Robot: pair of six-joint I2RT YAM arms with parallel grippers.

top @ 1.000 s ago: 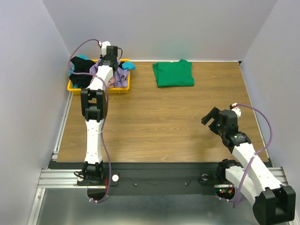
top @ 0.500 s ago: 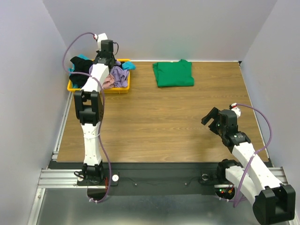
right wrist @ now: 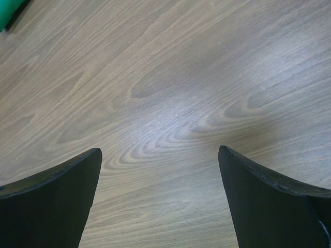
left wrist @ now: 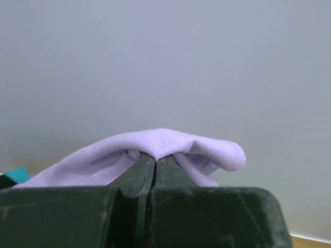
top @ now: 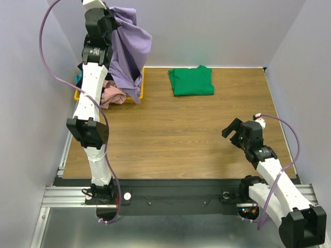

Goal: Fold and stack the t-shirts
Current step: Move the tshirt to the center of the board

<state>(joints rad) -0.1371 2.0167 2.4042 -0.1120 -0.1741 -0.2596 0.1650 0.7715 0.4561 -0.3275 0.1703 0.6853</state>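
Left gripper (left wrist: 155, 164) clamps the soft lavender purple cloth t-shirt (top: 129, 49), whose hanging folds hide much of the yellow plastic tray (top: 77, 96); right gripper (right wrist: 160, 173) gapes, empty.

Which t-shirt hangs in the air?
The lavender purple t-shirt, held by the left gripper; the green t-shirt lies folded on the table, the pink t-shirt in the tray.

yellow tray (top: 119, 102) mostly hidden, behind purple shirt (top: 129, 49)

Black fingers (left wrist: 132, 173) pinch a fold of purple t-shirt (left wrist: 170, 147) tight.
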